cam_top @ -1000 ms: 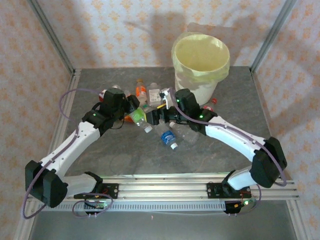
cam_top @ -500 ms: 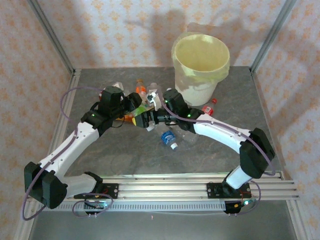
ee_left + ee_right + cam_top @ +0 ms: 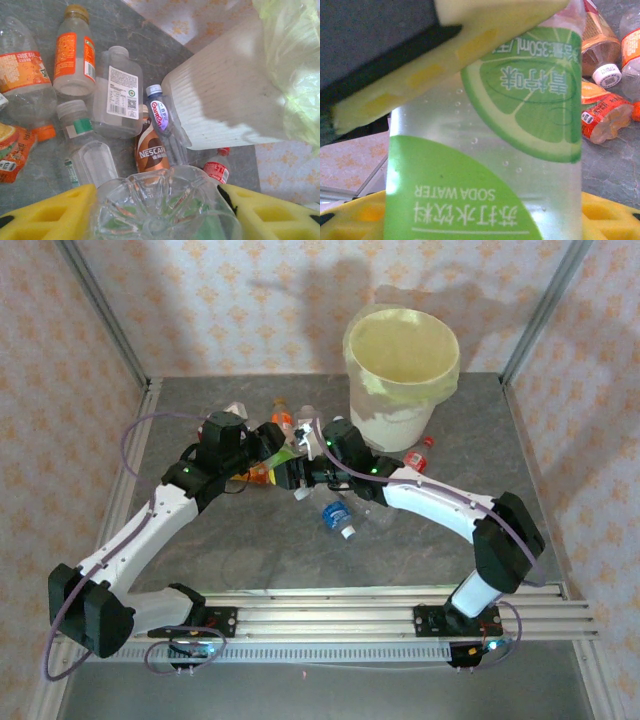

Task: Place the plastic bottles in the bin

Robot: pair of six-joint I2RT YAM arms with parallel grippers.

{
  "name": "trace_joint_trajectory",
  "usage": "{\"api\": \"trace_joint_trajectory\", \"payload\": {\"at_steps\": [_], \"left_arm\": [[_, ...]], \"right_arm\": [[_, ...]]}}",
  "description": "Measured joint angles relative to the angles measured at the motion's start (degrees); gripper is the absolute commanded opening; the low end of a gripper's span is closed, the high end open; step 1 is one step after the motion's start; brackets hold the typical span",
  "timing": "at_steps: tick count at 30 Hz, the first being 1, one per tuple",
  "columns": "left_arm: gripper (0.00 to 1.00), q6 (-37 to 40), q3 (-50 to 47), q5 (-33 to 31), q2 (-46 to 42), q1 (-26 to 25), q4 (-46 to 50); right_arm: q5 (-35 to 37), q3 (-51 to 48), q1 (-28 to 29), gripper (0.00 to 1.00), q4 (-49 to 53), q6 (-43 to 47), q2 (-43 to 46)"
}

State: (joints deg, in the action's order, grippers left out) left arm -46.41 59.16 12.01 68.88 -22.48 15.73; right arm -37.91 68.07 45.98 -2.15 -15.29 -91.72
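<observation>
A clear bottle with a green lime label (image 3: 285, 457) hangs above the table between both arms. My left gripper (image 3: 157, 202) is shut on it, its ribbed base (image 3: 160, 205) pressed between the yellow fingers (image 3: 55, 215). My right gripper (image 3: 485, 222) is closing on the same bottle's label (image 3: 485, 165), and a left finger (image 3: 445, 55) crosses above. The bin (image 3: 400, 390), cream with a yellow-green bag, stands at the back right, its wall (image 3: 225, 105) just beyond the held bottle. Several plastic bottles (image 3: 120, 95) lie on the table below.
Loose on the grey table are an orange-label bottle (image 3: 72, 55), a Nescafe bottle (image 3: 152, 150), a blue-cap bottle (image 3: 162, 117) and a small red-label one (image 3: 216, 170) by the bin's foot. A blue-label bottle (image 3: 338, 517) lies nearer the front. Patterned walls enclose three sides.
My right arm swung left from beside the bin to the bottle in my left gripper, and its jaws went from open to closing on it. The left arm barely moved.
</observation>
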Motion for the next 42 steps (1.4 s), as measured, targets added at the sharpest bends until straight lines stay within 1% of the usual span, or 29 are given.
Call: {"api": "trace_joint_trajectory", "payload": {"at_steps": [3, 5, 7, 13, 19, 23, 28, 32, 36, 39, 42], "left_arm": [[0.81, -0.11, 0.07, -0.09, -0.09, -0.02, 0.79], [0.94, -0.09, 0.15, -0.02, -0.28, -0.02, 1.55], [0.99, -0.15, 0.26, 0.0, -0.83, -0.02, 1.84], [1.0, -1.55, 0.94, -1.2, -6.05, -0.02, 4.11], [1.0, -2.67, 2.05, -7.82, -10.21, -0.02, 10.49], [1.0, -4.28, 2.03, -13.25, -10.08, -0.02, 16.28], [1.0, -6.45, 0.63, -16.35, -9.7, 0.02, 19.21], [1.0, -8.04, -1.16, -17.07, -9.31, 0.15, 20.33], [1.0, -9.01, -1.57, -17.22, -8.79, 0.15, 21.05], [1.0, -9.29, -1.57, -17.22, -8.55, 0.15, 21.07], [1.0, -9.6, -1.57, -17.18, -7.72, 0.5, 21.0]], "right_arm": [[2.23, 0.35, 0.37, 0.53, 1.62, 1.44, 0.17], [4.5, 1.31, 0.07, 0.52, 4.63, 3.17, 0.44], [6.1, 2.51, -0.59, 0.52, 7.89, 4.92, 0.81], [11.85, 6.93, -3.96, 0.49, 19.12, 10.12, 3.34], [16.22, 12.09, -9.46, 0.49, 27.32, 14.23, 7.93], [17.14, 19.5, -14.78, 0.49, 31.36, 16.52, 8.74], [16.94, 30.05, -22.12, 0.49, 34.38, 17.14, 7.89], [16.96, 38.97, -26.75, 0.48, 34.67, 16.61, 4.52], [17.64, 46.64, -29.88, 0.5, 34.58, 14.95, -1.55], [18.95, 51.84, -31.85, 0.5, 34.51, 13.03, -7.54], [20.98, 59.41, -33.2, 0.5, 36.13, 11.91, -15.1]]}}
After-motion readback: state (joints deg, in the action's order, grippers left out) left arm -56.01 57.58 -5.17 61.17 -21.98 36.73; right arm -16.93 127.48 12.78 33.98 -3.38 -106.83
